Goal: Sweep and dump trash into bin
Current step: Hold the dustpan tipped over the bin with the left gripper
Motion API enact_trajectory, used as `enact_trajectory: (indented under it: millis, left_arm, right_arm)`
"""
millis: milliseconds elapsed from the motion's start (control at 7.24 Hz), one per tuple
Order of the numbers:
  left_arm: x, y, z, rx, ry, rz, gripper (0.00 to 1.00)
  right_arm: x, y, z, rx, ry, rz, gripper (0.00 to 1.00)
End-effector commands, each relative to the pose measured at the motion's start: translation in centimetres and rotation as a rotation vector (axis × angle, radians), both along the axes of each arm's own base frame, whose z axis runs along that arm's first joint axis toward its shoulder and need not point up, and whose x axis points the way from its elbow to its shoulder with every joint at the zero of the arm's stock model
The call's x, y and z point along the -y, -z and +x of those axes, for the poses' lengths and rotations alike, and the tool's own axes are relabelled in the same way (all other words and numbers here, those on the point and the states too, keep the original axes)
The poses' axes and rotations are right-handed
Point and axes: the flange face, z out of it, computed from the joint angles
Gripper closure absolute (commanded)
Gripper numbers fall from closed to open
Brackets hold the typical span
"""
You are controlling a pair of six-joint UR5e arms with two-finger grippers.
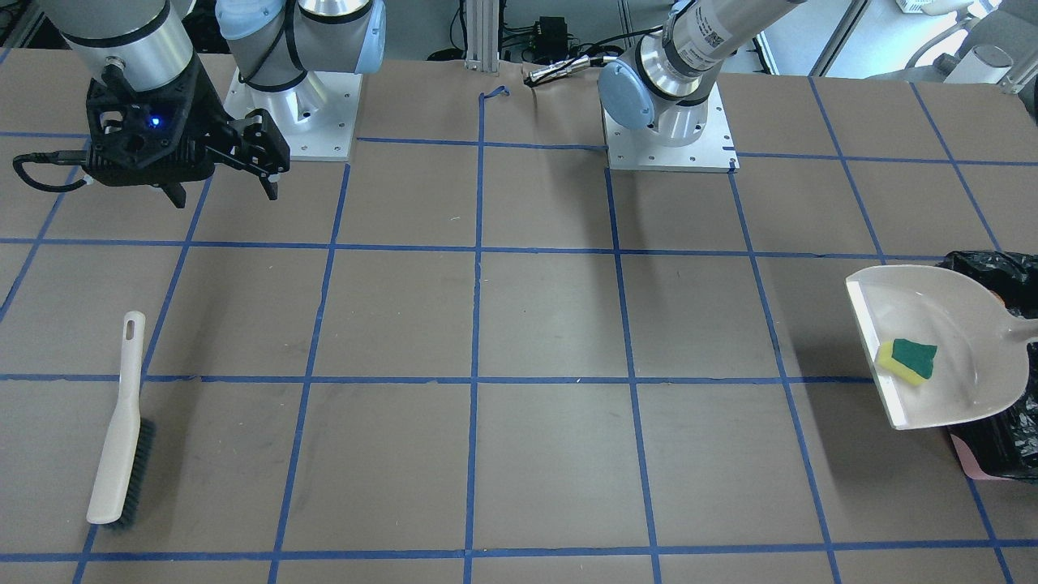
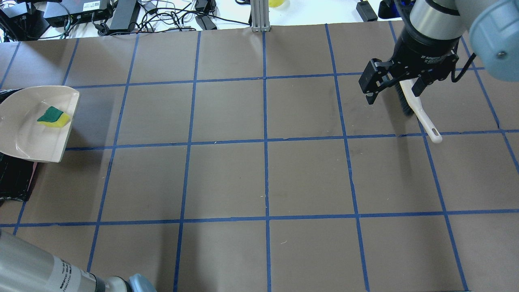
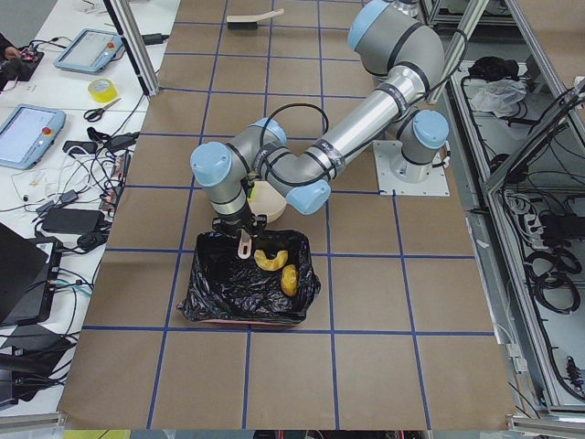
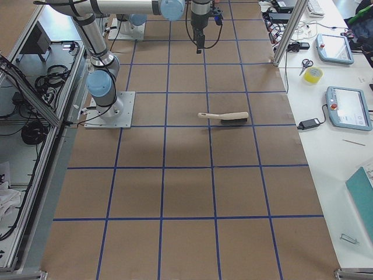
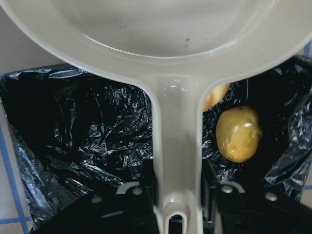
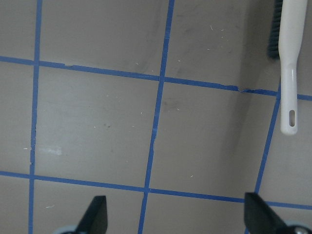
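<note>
At the table's left end, the left gripper [image 5: 178,191] pinches the handle of a cream dustpan [image 1: 957,320] held over the black-lined bin [image 3: 219,293]. A green sponge wedge [image 1: 910,361] lies in the pan near its lip, while a potato-like lump [image 5: 238,134] and an orange peel [image 3: 270,262] sit in the bin. Toward the right end, the right gripper [image 1: 223,188] hangs with fingers spread wide and empty above the table [image 1: 551,324], well apart from the brush [image 1: 122,430] lying near the operators' edge.

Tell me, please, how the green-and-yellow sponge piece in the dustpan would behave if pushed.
The sponge piece looks like soft foam, so it is probably light and squashy. Its flat wedge shape suggests it would slide rather than roll. On the glossy dustpan it may slip easily, though foam can cling.
</note>
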Motion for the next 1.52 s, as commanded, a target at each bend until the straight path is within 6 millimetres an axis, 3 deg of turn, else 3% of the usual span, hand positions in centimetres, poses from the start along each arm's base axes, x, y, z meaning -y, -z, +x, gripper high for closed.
enact_trajectory:
  millis: [0, 276, 414, 552, 690, 967, 1105, 1381]
  left_arm:
    - [1.0, -0.1, -1.5, 0.012, 0.011, 0.012, 1.00]
    - [1.2, -4.9, 0.0, 0.102, 0.087, -0.020, 1.00]
    - [2.1, -6.9, 1.7, 0.145, 0.207, -0.024, 1.00]
    - [2.1, -9.0, 3.8, 0.176, 0.285, -0.043, 1.00]
    - [1.2, -10.9, 7.1, 0.223, 0.371, -0.064, 1.00]
    - [0.4, -10.9, 13.6, 0.373, 0.591, -0.098, 1.00]
    - [1.0, -10.4, 15.0, 0.458, 0.668, -0.109, 1.00]
    - [2.4, -11.4, 14.5, 0.673, 0.707, -0.159, 1.00]
  right_arm:
    - [-0.4, -0.2, -0.3, -0.038, -0.001, -0.002, 0.00]
    - [-0.5, -0.3, -0.4, -0.051, -0.007, 0.002, 0.00]
    - [-0.6, -0.8, -0.7, -0.085, -0.014, -0.003, 0.00]
    - [-0.6, -0.8, -1.0, -0.114, -0.006, -0.004, 0.00]
    - [-0.7, -0.7, -1.0, -0.109, -0.004, -0.003, 0.00]
    - [-0.9, -0.8, -1.0, -0.107, -0.004, -0.003, 0.00]
    - [-1.1, -0.8, -0.8, -0.104, -0.006, 0.003, 0.00]
    - [-1.2, -0.8, -0.1, -0.104, -0.021, 0.001, 0.00]
